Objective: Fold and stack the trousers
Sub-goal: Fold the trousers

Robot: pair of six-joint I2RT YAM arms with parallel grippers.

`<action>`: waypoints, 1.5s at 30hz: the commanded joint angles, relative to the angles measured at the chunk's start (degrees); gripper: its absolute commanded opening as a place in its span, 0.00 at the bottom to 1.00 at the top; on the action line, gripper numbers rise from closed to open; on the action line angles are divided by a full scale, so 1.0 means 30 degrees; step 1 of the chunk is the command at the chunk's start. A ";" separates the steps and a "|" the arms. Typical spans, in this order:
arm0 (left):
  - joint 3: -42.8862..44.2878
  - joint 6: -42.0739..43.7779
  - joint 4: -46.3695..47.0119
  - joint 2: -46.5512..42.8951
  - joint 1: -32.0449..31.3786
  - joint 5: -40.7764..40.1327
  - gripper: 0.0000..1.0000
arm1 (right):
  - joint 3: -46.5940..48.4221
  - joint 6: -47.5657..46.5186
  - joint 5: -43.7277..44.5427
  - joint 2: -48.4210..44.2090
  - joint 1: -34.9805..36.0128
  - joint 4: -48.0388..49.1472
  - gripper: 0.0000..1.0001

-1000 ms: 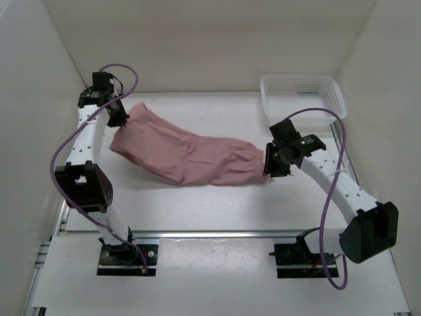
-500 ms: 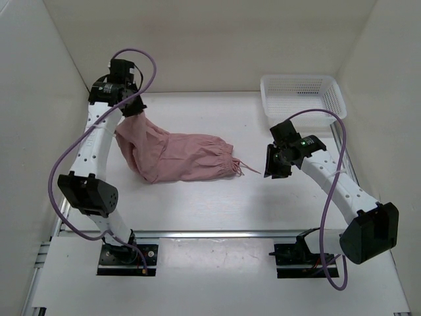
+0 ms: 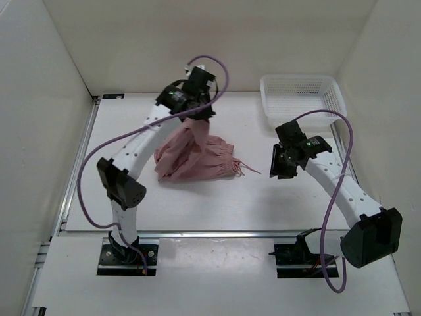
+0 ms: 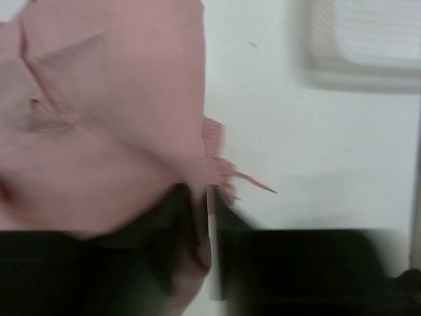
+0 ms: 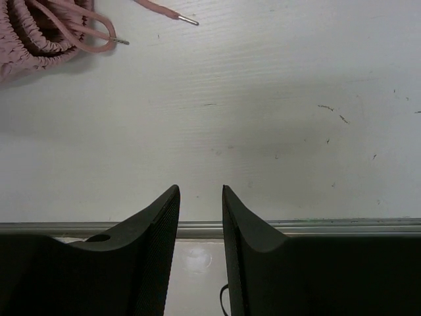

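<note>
The dusty-pink trousers (image 3: 194, 158) lie bunched at the middle of the table, with one end pulled up into a peak. My left gripper (image 3: 197, 118) hangs over that peak, shut on the fabric. In the blurred left wrist view the cloth (image 4: 112, 118) runs down between the narrow jaws of the left gripper (image 4: 210, 197). Loose drawstrings (image 3: 247, 168) trail to the right of the heap. My right gripper (image 3: 276, 171) stands open to their right, off the cloth. The right wrist view shows nothing between the jaws of the right gripper (image 5: 200, 191), with the gathered cuff (image 5: 26, 39) and drawstrings (image 5: 99, 26) far ahead.
A white mesh basket (image 3: 302, 95) stands at the back right corner, also blurred in the left wrist view (image 4: 368, 46). White walls close in the table on three sides. A metal rail (image 5: 329, 227) runs along the near edge.
My left arm has swung from the far left to the middle, carrying its end of the trousers over the rest. The cuff end has slid left, away from the right gripper, which stayed put.
</note>
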 commanded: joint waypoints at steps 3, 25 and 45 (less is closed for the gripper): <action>0.3436 -0.0093 0.1403 0.4346 -0.1766 0.4627 0.89 | -0.0350 -0.0347 0.0411 -0.0703 -0.0292 -0.0584 0.39; -1.2564 0.0906 0.2854 -0.5070 0.1249 0.0794 0.27 | 0.5263 -0.0552 -0.5621 0.4067 0.0993 0.3191 0.31; -1.4523 0.2688 0.3564 -0.6061 0.2773 0.4164 0.14 | 0.6967 0.0004 -0.1936 0.9500 0.2989 0.3694 0.17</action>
